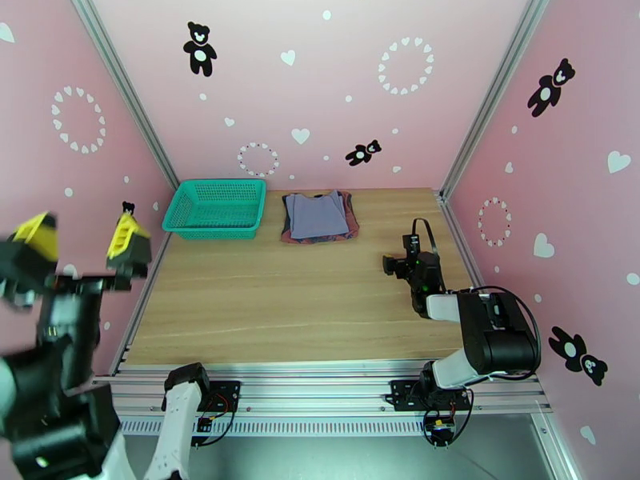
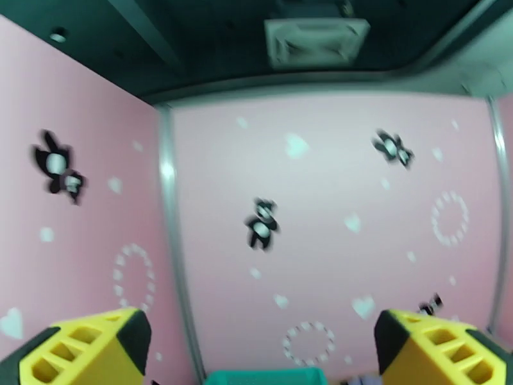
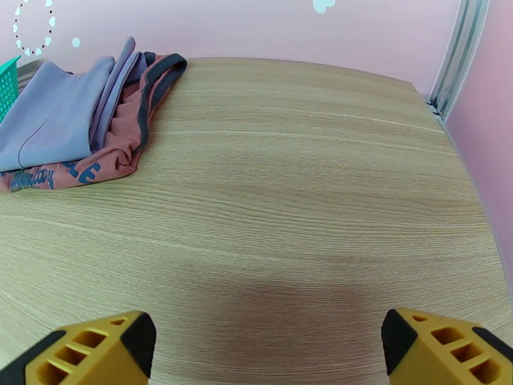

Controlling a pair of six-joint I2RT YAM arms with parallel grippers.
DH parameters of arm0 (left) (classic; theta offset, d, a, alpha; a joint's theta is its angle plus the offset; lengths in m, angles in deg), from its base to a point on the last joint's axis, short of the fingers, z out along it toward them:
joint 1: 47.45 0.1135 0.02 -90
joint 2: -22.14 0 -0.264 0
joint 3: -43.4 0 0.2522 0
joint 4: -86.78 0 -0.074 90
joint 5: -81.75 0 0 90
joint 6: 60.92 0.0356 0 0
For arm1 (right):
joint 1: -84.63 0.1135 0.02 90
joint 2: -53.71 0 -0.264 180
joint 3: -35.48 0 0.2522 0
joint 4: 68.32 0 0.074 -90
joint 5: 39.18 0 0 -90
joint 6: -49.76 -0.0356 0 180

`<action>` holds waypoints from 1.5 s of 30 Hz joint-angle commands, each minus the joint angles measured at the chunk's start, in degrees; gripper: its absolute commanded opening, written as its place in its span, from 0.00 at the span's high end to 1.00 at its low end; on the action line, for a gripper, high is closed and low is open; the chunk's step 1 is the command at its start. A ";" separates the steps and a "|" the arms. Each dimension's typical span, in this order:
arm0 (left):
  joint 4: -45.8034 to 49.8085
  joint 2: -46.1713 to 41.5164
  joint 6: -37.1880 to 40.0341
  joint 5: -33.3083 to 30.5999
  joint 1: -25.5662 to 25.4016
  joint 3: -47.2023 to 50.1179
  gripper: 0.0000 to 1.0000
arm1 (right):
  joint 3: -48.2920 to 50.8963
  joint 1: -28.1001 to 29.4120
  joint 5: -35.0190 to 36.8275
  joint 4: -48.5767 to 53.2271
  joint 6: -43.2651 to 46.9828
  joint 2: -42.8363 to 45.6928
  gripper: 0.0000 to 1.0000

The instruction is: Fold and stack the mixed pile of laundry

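My left end effector [image 1: 80,238], raised, and right end effector [image 3: 263,354], above the table [image 3: 288,187], both gape. Right wrist, 10 o'clock: tank top [image 3: 96,165] lettering peeks beneath the shirt [image 3: 45,123].

Your wood-grain table [image 1: 304,306], seen from above: a teal mesh basket [image 1: 210,230] sits at the far-left corner. Just to its rt, not touching it, a rust-red tank top [image 1: 353,226] lies flat on the wood w/ a grey-lavender shirt [image 1: 318,215] on top. Both are near the back edge.
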 commanded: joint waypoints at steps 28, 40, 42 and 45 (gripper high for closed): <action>-93.39 65.81 -5.81 -10.47 -12.16 60.17 0.02 | -0.50 0.26 0.35 0.28 0.47 0.24 0.01; -70.76 62.34 -1.08 -23.44 -19.35 50.92 0.02 | -0.50 0.10 0.35 0.19 0.42 0.22 0.01; -70.43 62.30 -0.50 -22.87 -19.67 50.80 0.02 | -0.52 0.17 0.36 0.25 0.49 0.23 0.01; -70.50 62.30 -0.54 -22.75 -19.69 50.72 0.02 | -0.53 0.17 0.34 0.24 0.44 0.22 0.01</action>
